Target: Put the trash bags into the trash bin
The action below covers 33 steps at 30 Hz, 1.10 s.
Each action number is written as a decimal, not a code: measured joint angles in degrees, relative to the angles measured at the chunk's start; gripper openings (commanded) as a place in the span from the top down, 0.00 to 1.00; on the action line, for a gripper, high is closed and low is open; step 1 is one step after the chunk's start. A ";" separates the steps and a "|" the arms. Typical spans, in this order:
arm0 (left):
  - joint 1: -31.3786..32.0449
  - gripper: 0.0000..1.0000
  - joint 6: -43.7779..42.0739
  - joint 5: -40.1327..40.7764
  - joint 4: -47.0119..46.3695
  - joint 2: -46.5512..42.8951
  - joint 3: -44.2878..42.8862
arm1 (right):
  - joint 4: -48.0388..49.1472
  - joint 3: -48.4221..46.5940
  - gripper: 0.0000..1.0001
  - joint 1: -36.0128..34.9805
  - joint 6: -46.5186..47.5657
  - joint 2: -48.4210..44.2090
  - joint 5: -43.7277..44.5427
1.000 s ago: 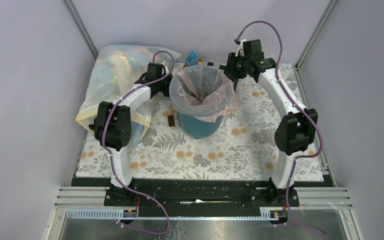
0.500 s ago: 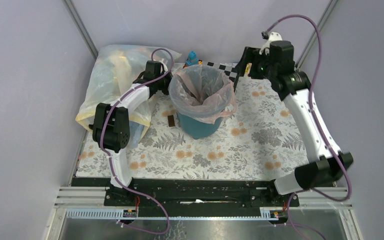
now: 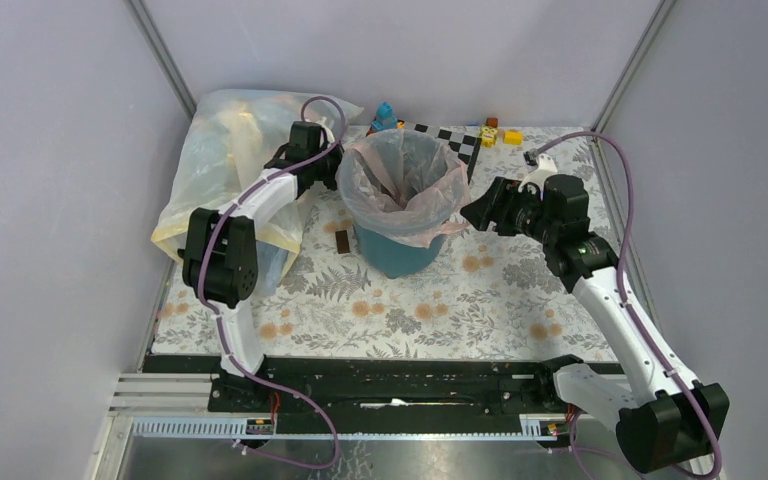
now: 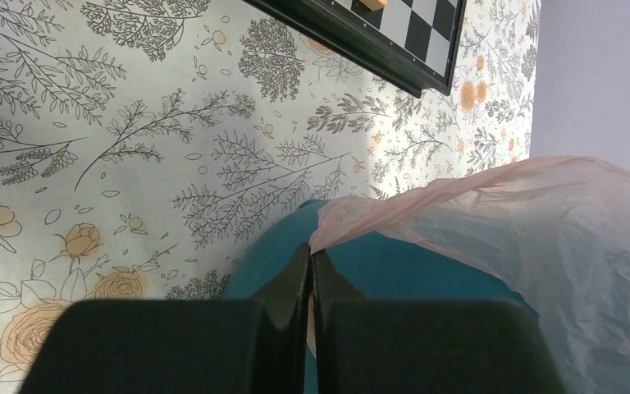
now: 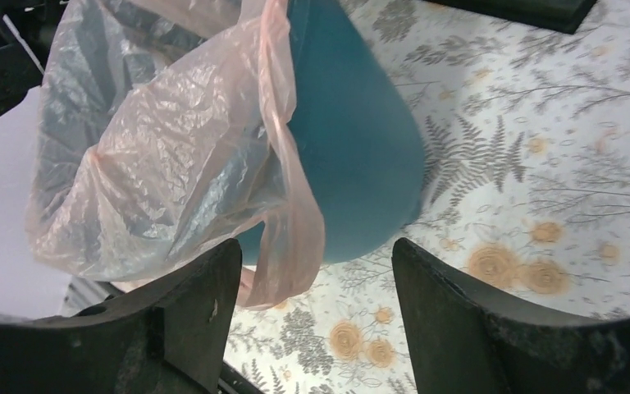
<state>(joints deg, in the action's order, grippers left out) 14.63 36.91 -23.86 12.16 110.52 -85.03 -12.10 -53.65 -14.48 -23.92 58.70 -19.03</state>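
Observation:
The teal trash bin [image 3: 400, 250] stands mid-table with a thin pink trash bag [image 3: 400, 185] draped inside it and over its rim. At the bin's left rim, my left gripper [image 3: 337, 173] is shut on the bag's edge; the left wrist view shows the jaws [image 4: 310, 251] pinching pink film [image 4: 500, 222] against the bin wall [image 4: 394, 267]. My right gripper [image 3: 475, 213] hovers open just right of the bin. In the right wrist view its fingers [image 5: 316, 246] straddle a hanging loop of the bag [image 5: 295, 238] beside the bin [image 5: 353, 139], without touching it.
A big, bulging clear-yellow bag [image 3: 225, 165] fills the back left corner behind my left arm. A checkerboard [image 3: 450, 137], small toy blocks [image 3: 497, 132] and a blue toy [image 3: 385, 115] sit at the back. A small brown piece [image 3: 342, 242] lies left of the bin.
My right arm swung from behind the bin round to its right side, and its gripper opened. The left arm and its grip on the bag stayed put.

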 measured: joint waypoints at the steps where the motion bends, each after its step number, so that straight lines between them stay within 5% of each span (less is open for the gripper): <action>1: -0.02 1.00 0.02 0.00 0.04 -0.24 0.20 | 1.14 0.83 0.29 0.00 -0.63 0.00 -0.87; 8: -0.02 1.00 0.13 0.02 -0.09 -0.96 0.31 | 7.06 2.80 0.53 0.00 -3.78 2.21 -4.55; 13: 0.00 1.00 0.11 0.11 -0.39 -0.98 0.85 | 8.90 5.57 0.58 0.02 -4.85 2.89 -4.09; 17: 0.00 1.00 0.15 0.15 -1.01 -0.98 2.71 | 10.54 9.44 0.78 0.02 -5.66 3.37 -4.00; 24: 0.04 1.00 0.13 0.33 -2.05 -0.98 4.85 | 13.90 13.44 0.89 0.02 -7.10 7.21 -4.11; 33: 0.07 1.00 -0.02 0.42 -3.30 -0.96 7.08 | 18.53 15.74 0.89 0.00 -8.96 13.35 -5.57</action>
<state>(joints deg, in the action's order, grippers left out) 14.70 36.88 -23.44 8.86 109.56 -77.95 6.44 -37.91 -14.48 -32.88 72.05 -24.60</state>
